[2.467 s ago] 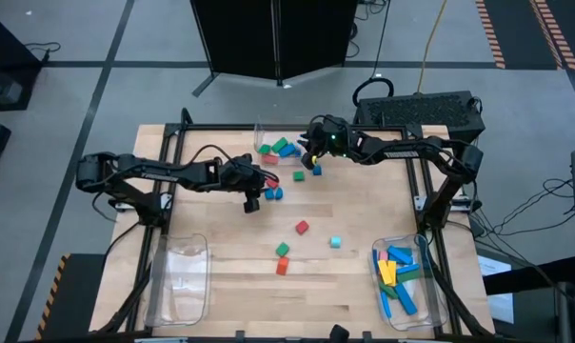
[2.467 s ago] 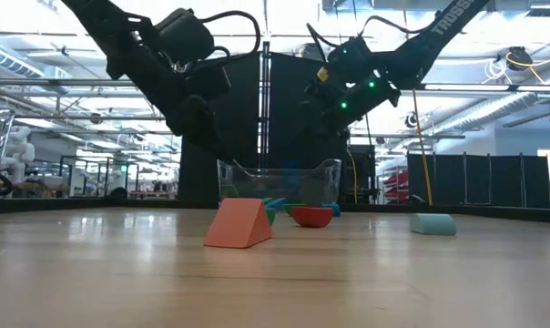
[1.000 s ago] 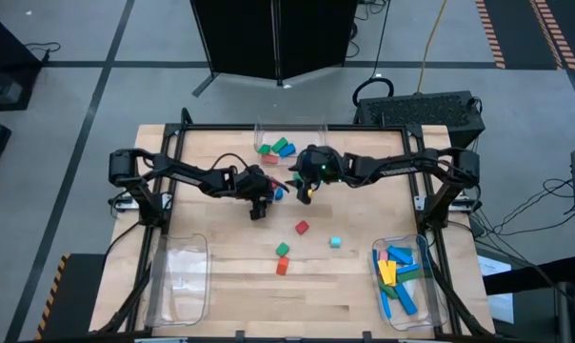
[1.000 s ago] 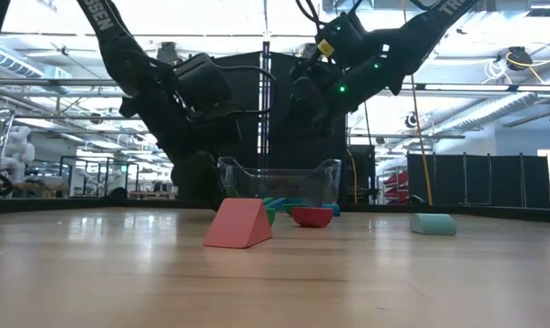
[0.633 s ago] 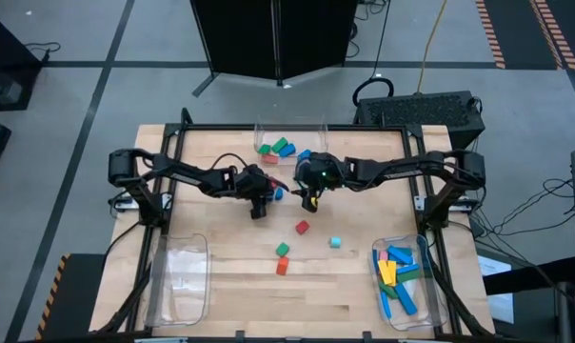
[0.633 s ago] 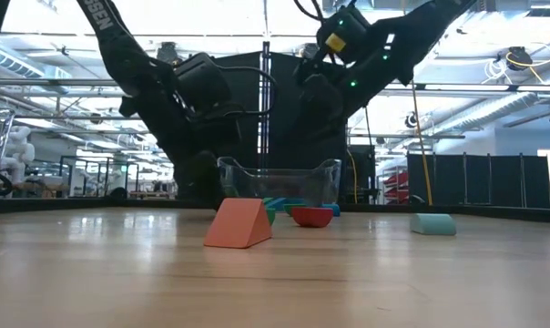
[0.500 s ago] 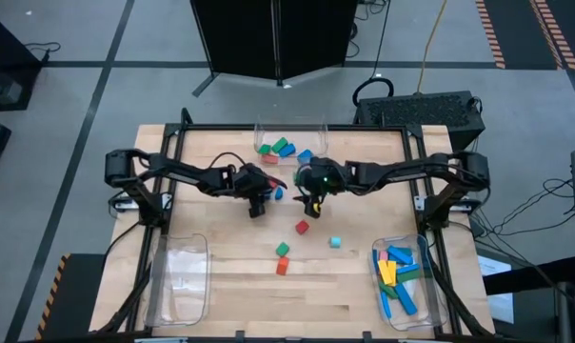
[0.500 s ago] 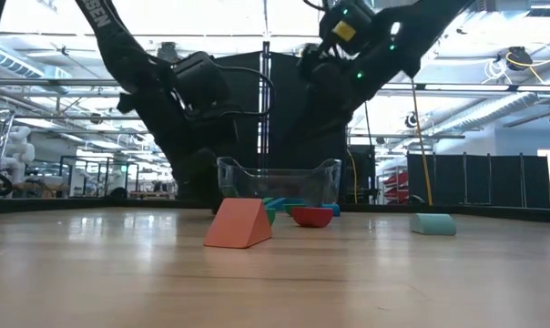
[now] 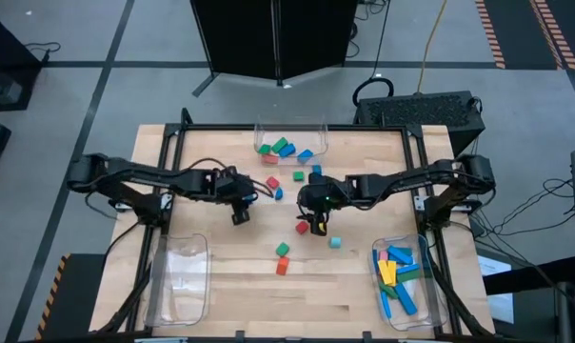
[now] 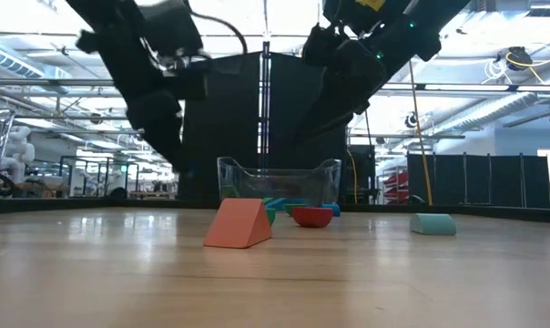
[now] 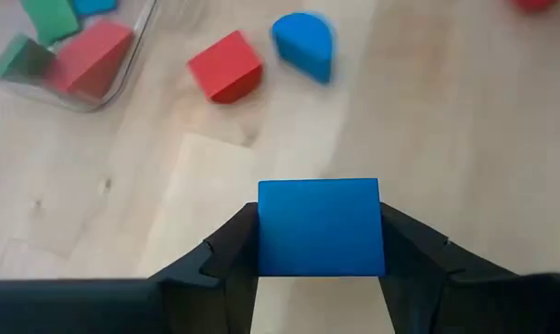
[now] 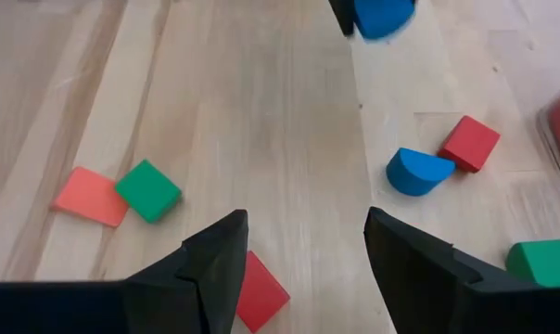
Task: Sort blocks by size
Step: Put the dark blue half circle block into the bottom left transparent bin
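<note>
**Sorting part done: long bars binned, small pieces still loose**

Bins first, from the left of the table. The near-left clear bin [image 9: 178, 276] shows nothing inside it. Just beyond it, over open table, the left gripper [image 9: 240, 215] is pinching a blue block [image 11: 320, 227] squarely between its two fingers, the block lifted clear of the wood. Ahead of that gripper lie a red cube [image 11: 225, 66] and a blue half-round block [image 11: 304, 43], close together but apart.

At the far edge in the middle stands another clear bin [image 9: 289, 124], holding a few green, red and blue pieces. Loose ones remain on the table just in front of it, among them a green block [image 9: 299, 176].

Right of centre, the right gripper [image 9: 317, 227] hangs low with its fingers spread and nothing between them, a red block [image 12: 258, 292] lying just beside its left finger. A green block [image 12: 147, 189] and a salmon wedge [image 12: 90, 196] sit side by side nearer the front edge, and a cyan piece [image 9: 335, 242] lies to their right.

At the near right, the third bin [image 9: 403, 283] already carries a heap of long bars in blue, yellow and green.

By my reading the long pieces are sorted, the far bin is partly filled, and roughly eight smaller blocks, counting the one held, have yet to be placed.
</note>
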{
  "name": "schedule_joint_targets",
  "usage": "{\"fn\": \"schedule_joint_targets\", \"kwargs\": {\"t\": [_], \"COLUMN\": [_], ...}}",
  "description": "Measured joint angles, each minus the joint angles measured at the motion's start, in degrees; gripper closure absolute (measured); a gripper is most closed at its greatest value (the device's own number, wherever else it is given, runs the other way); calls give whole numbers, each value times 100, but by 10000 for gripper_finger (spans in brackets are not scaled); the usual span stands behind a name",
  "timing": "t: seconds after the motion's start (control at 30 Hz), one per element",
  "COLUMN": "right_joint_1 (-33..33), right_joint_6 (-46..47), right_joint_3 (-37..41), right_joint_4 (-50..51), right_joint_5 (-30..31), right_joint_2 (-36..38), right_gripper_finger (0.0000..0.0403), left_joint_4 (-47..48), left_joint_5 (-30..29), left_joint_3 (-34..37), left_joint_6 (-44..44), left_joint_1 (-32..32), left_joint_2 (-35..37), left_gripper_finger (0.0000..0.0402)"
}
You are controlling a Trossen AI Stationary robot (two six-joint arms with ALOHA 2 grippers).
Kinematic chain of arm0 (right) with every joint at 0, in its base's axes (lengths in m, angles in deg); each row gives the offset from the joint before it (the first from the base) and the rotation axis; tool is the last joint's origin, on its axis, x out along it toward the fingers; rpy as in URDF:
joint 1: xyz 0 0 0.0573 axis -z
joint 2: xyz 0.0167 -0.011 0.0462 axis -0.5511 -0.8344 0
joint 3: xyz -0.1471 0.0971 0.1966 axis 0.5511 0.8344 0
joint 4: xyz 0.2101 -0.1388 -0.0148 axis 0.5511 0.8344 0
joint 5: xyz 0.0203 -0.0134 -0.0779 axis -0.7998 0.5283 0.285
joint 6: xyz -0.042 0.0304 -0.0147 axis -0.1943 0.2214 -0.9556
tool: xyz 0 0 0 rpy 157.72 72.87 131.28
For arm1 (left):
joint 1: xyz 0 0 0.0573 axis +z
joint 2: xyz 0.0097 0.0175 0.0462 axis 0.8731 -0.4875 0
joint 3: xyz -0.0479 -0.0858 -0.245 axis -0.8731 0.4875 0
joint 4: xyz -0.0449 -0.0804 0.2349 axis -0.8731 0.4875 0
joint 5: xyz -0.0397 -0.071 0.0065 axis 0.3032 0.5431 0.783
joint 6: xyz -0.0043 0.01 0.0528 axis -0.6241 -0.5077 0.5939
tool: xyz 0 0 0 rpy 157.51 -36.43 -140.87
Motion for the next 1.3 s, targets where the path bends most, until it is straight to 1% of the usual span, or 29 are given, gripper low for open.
{"fn": "schedule_joint_targets", "kwargs": {"t": [0.1,0.23,0.4,0.5,0.63,0.73,0.87,0.97,1.07,1.3], "right_joint_1": [-3,2,2,4,4,4,2,2,-15,-81], "right_joint_6": [-16,-15,16,22,25,26,28,28,28,39], "right_joint_3": [2,2,2,2,2,2,2,2,2,7], "right_joint_4": [-30,-44,-30,-41,-39,-12,35,44,58,70], "right_joint_5": [2,3,2,0,-2,-2,-4,-9,-9,-10], "right_joint_2": [0,0,0,0,0,0,0,0,0,0], "right_gripper_finger": [193,193,193,193,193,193,193,193,193,193], "left_joint_4": [633,1222,1727,2210,2842,3388,3948,4290,4416,4352], "left_joint_5": [4,5,60,73,158,587,1118,1360,1368,1065], "left_joint_3": [-4,-4,-23,-235,-722,-1054,-1150,-1098,-1051,-1039], "left_joint_6": [-448,-924,-1414,-1670,-1807,-1955,-2420,-2876,-3175,-4092], "left_joint_1": [-270,-647,-983,-1138,-1385,-1592,-1926,-2282,-2675,-3730], "left_joint_2": [448,970,1482,1674,1779,1779,1776,1776,1774,1766], "left_gripper_finger": [231,231,231,231,231,231,231,231,231,231]}}
